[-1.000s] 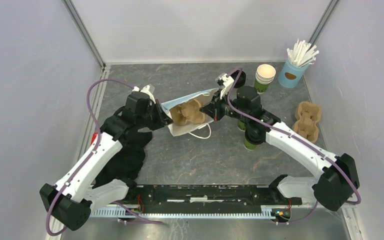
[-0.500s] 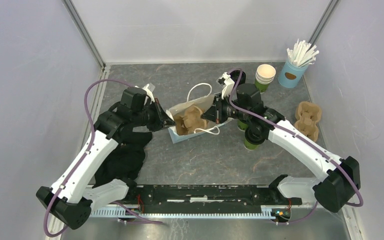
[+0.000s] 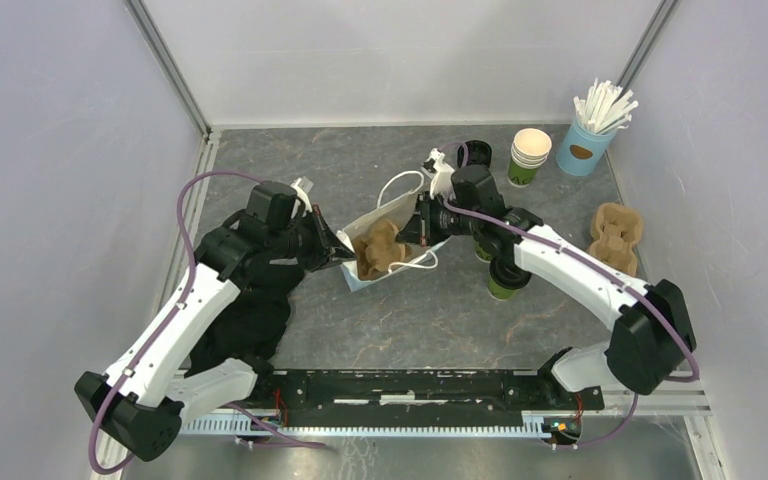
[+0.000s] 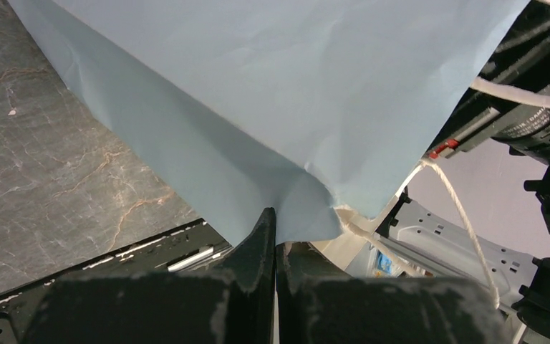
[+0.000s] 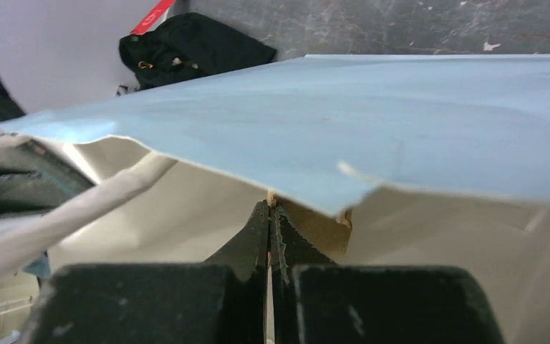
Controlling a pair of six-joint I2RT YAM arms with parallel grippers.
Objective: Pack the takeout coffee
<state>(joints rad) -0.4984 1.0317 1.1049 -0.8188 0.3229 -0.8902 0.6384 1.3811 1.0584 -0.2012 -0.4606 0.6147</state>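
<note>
Near the middle of the desk, the left gripper pinches the rim of the paper bag and the right gripper reaches inside. A cardboard carrier sits inside. Both takeout coffee cups stand beside the bag's right, not yet packed.

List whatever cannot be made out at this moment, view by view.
1. Top view: the right arm covers most of one of the two lidded cups; only a green sliver shows.
2. Left wrist view: the bag's blue wall fills the frame, hiding its contents.
3. Right wrist view: the right gripper is shut inside the bag; whether it pinches the brown carrier behind is unclear.
</note>
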